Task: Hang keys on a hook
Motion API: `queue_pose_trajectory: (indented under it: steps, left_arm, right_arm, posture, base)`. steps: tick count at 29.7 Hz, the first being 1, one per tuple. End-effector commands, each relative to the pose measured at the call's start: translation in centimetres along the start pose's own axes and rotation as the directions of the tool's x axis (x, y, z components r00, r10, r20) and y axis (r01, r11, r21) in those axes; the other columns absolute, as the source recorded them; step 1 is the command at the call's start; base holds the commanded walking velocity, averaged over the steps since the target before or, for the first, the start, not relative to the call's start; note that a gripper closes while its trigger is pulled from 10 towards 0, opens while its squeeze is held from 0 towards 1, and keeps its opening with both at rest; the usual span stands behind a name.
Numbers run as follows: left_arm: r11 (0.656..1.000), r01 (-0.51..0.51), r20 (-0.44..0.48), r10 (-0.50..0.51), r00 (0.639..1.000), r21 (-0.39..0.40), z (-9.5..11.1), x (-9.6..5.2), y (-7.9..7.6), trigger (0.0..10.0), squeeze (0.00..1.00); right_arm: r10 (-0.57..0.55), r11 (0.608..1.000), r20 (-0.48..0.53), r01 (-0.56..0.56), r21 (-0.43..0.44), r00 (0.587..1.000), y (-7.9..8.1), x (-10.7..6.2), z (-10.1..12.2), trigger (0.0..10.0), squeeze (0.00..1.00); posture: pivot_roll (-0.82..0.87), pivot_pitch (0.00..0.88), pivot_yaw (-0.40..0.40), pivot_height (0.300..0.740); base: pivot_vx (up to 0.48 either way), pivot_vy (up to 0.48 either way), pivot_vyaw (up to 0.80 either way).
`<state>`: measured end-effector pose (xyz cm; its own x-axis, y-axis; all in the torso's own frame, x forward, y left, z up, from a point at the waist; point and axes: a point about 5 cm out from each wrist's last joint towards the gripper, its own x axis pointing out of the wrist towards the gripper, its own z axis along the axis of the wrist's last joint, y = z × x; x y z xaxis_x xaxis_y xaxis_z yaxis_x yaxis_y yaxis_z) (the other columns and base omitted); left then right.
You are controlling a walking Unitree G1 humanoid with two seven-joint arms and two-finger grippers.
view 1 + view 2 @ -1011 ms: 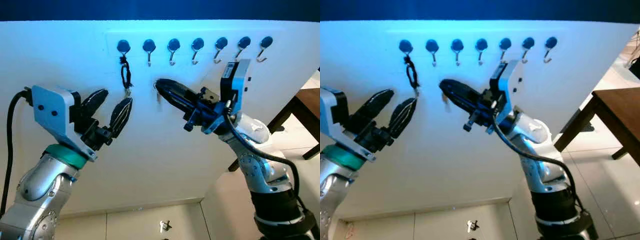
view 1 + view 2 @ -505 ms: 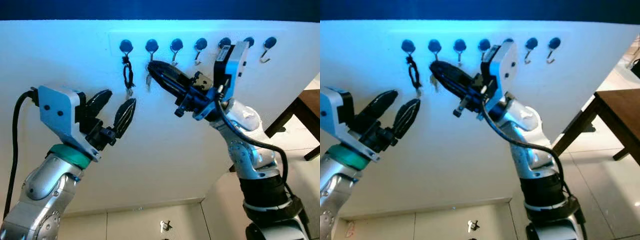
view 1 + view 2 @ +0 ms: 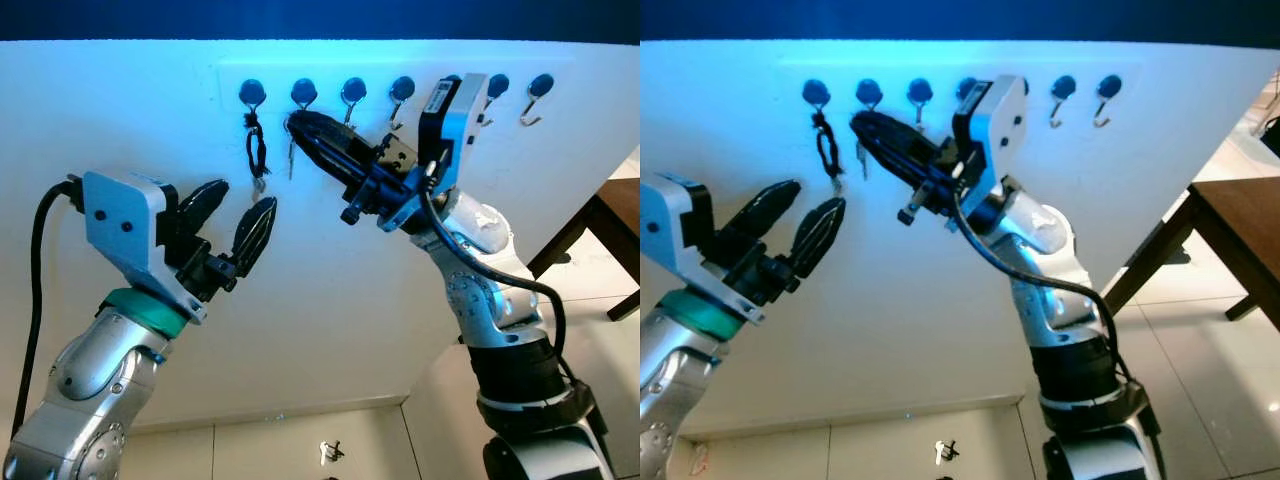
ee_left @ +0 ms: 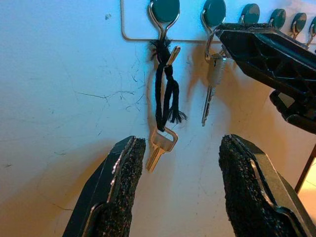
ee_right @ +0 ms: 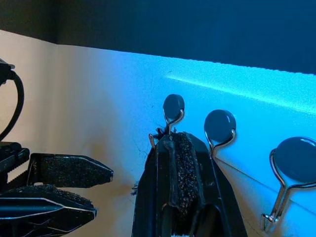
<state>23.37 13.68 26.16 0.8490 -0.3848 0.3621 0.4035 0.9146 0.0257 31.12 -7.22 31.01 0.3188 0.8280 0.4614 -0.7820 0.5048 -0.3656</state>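
Note:
A row of several round-headed metal hooks [image 3: 352, 92] runs along the top of the white wall. From the leftmost hook [image 3: 251, 94] hangs a silver key on a black cord [image 4: 165, 94]. My right gripper [image 3: 293, 121] is raised to the second hook [image 4: 213, 15] and is shut on a small silver key [image 4: 211, 86], which dangles just under that hook. My left gripper [image 3: 243, 214] stands open below the corded key, apart from it, and its black fingers [image 4: 121, 197] hold nothing.
A bunch of keys [image 3: 329, 452] lies on the tiled floor at the foot of the wall. A dark wooden table [image 3: 1232, 222] stands to the right. The hooks [image 3: 540, 87] further right are bare.
My right gripper has carried the silver key up and to the left, from the bare wall below the hooks to the second hook. The left gripper has barely shifted.

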Motion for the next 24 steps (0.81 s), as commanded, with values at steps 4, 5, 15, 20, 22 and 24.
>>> queue_pose_trajectory:
  steps: [4, 5, 15, 20, 22, 24]
  left_arm:
    - [1.0, -0.001, 0.0, 0.001, 1.0, 0.004, 0.0, 0.1, -0.1, 10.0, 0.0]
    - [1.0, -0.001, -0.001, 0.001, 1.0, 0.004, 0.0, 0.1, -0.1, 10.0, 0.0]
    - [1.0, 0.001, -0.001, -0.001, 1.0, 0.001, 0.0, 0.2, -0.1, 10.0, 0.0]
    - [1.0, -0.004, -0.002, 0.004, 1.0, 0.003, 0.0, 0.1, 0.0, 10.0, 0.0]
    - [1.0, -0.007, -0.002, 0.007, 1.0, 0.003, 0.1, 0.1, 0.0, 10.0, 0.0]
    - [1.0, -0.01, -0.002, 0.01, 1.0, 0.005, 0.1, 0.1, 0.0, 10.0, 0.0]
  right_arm:
    - [0.003, 1.0, 0.0, -0.003, -0.015, 1.0, 0.0, 0.1, 0.1, 10.0, 0.0]
    - [-0.002, 1.0, -0.002, 0.002, -0.015, 1.0, -0.1, 0.0, 0.1, 10.0, 0.0]
    - [-0.074, 0.997, -0.033, 0.075, 0.017, 0.997, -0.7, -1.0, -1.0, 10.0, 0.0]
    - [-0.089, 0.994, -0.038, 0.091, 0.059, 0.995, -0.8, -0.7, -1.6, 10.0, 0.0]
    - [-0.09, 0.993, -0.038, 0.092, 0.076, 0.995, -0.8, -0.6, -1.8, 10.0, 0.0]
    - [-0.089, 0.991, -0.041, 0.093, 0.097, 0.995, -0.7, -0.6, -2.1, 10.0, 0.0]
  posture:
    - [-0.05, 0.034, 0.026, 0.74]
    - [-0.05, 0.034, 0.026, 0.74]
    - [-0.06, 0.037, 0.035, 0.74]
    - [-0.05, 0.037, 0.031, 0.74]
    - [-0.05, 0.038, 0.03, 0.74]
    - [-0.05, 0.038, 0.029, 0.74]
  base:
    - [0.0, 0.0, 0.0]
    - [0.0, 0.0, 0.0]
    - [0.0, 0.0, 0.0]
    - [0.0, 0.0, 0.0]
    - [0.0, 0.0, 0.0]
    - [0.0, 0.0, 0.0]
